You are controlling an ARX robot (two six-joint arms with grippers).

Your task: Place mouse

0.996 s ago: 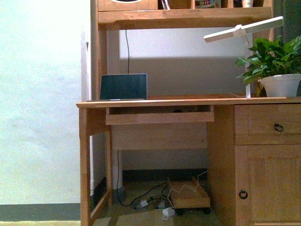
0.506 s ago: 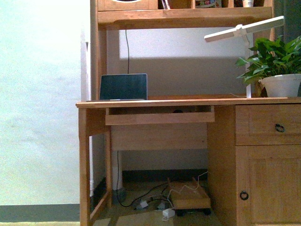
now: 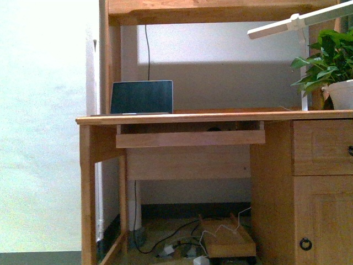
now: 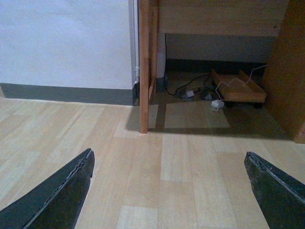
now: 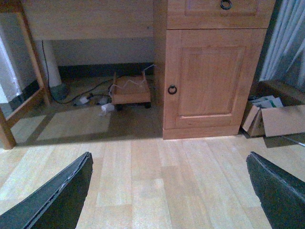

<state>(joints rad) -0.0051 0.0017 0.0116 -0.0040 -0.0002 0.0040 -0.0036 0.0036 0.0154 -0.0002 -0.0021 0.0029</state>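
Observation:
The mouse cannot be made out with certainty. In the front view a small dark rounded shape (image 3: 213, 130) peeks above the front board of the desk's pull-out tray (image 3: 190, 138), too small to identify. My left gripper (image 4: 167, 160) is open and empty, low over the wooden floor in front of the desk's left leg (image 4: 144, 67). My right gripper (image 5: 169, 160) is open and empty over the floor in front of the desk's cabinet door (image 5: 209, 78). Neither arm shows in the front view.
A wooden desk (image 3: 187, 117) carries an open laptop (image 3: 142, 97) at the left, a potted plant (image 3: 331, 66) and a white lamp arm (image 3: 292, 23) at the right. Cables and a wheeled wooden stand (image 3: 226, 237) lie under the desk. Cardboard boxes (image 5: 271, 119) stand right of the cabinet.
The front view has drawn nearer to the desk. The desk looks larger, its left edge has shifted left and the plant right. Nothing on the desk has moved.

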